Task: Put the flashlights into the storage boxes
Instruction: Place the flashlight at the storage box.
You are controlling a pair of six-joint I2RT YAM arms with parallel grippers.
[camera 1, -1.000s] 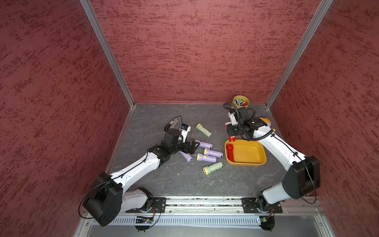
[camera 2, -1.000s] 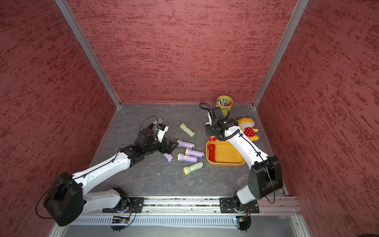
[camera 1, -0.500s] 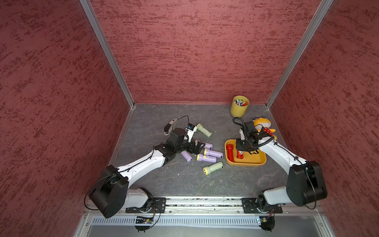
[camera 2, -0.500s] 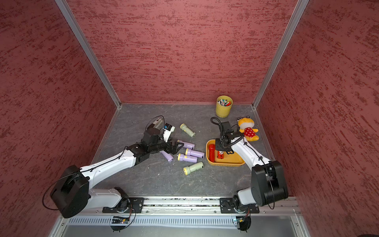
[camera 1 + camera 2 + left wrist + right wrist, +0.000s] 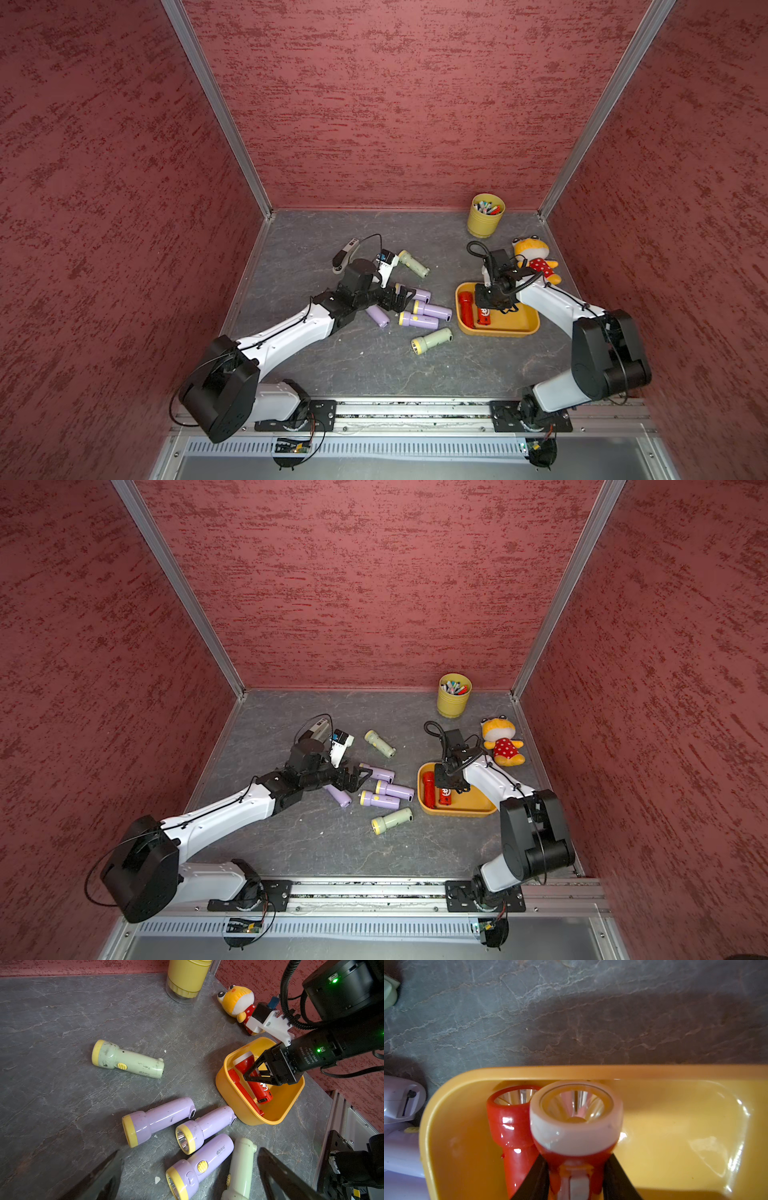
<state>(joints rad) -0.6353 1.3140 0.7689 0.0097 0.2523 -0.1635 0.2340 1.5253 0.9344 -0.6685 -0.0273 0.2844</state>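
Partly hidden: lilac flashlight (image 5: 379,317) under left arm (image 5: 291,332); right hand (image 5: 576,1157) grips red flashlight (image 5: 575,1126) in tray (image 5: 591,1073); left hand (image 5: 404,300) wide, other lilac flashlights (image 5: 434,311) at its 4 o'clock in a top view.

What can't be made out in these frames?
Lilac flashlight: one end hidden under the left arm, both top views.
White-headed red flashlight in the right gripper: tail cropped by the right wrist frame edge.
Yellow cup: contents too small in top views; mouth cropped in left wrist view.
Grey-white device: partly behind the left arm's wrist.
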